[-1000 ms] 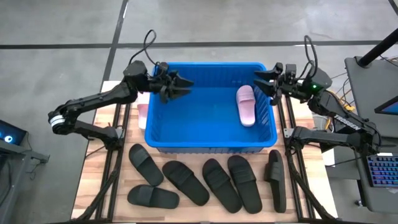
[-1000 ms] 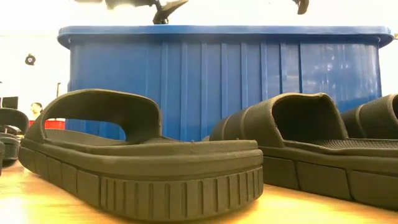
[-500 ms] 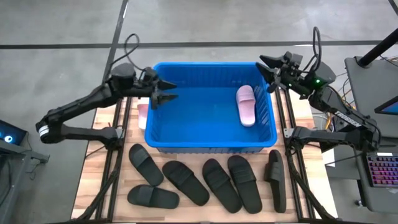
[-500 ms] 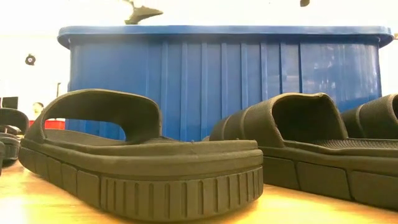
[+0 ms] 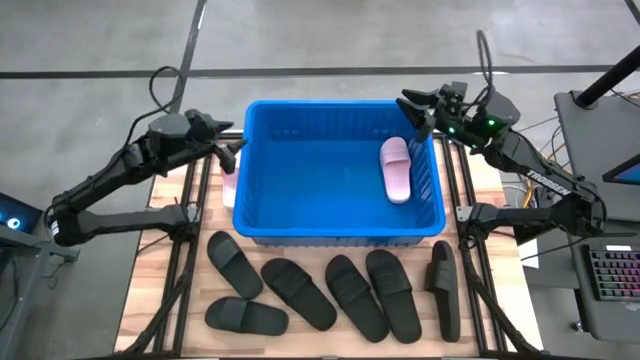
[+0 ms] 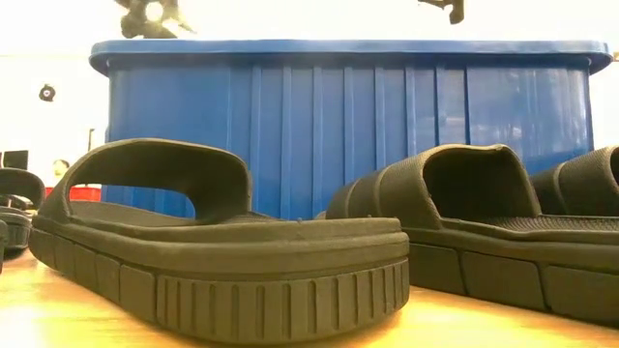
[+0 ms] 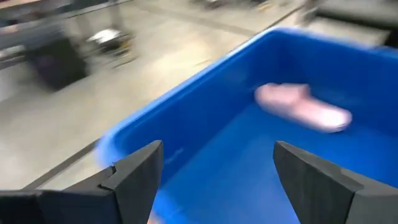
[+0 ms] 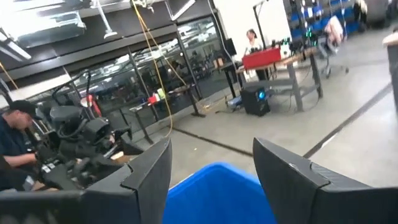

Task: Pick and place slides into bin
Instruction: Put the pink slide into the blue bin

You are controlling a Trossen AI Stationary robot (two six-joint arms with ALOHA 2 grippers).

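Note:
The blue bin [image 5: 335, 104] stands at the table's middle, and one pale pink slide [image 5: 395, 170] lies flat on its floor near the right wall; the left wrist view shows it too [image 7: 301, 107]. Another pink slide [image 5: 229, 186] peeks out beside the bin's left wall. Several black slides [image 5: 298, 292] lie on their soles in a row on the wooden table in front of the bin. My left gripper [image 5: 228, 142] hovers open and empty just outside the bin's far left corner. My right gripper [image 5: 415, 106] hovers open and empty above the far right corner.
Black frame rails [image 5: 190, 250] run along both sides of the table. A desk with a keyboard [image 5: 610, 275] stands off to the right. In the right wrist view a person [image 8: 13, 140] sits at a workbench beyond the table.
My left gripper has drawn back from above the bin's far left part toward the table's left edge, clear of the rim, and has turned and levelled out as it went. My right gripper has shifted slightly toward the far edge. Both stay open.

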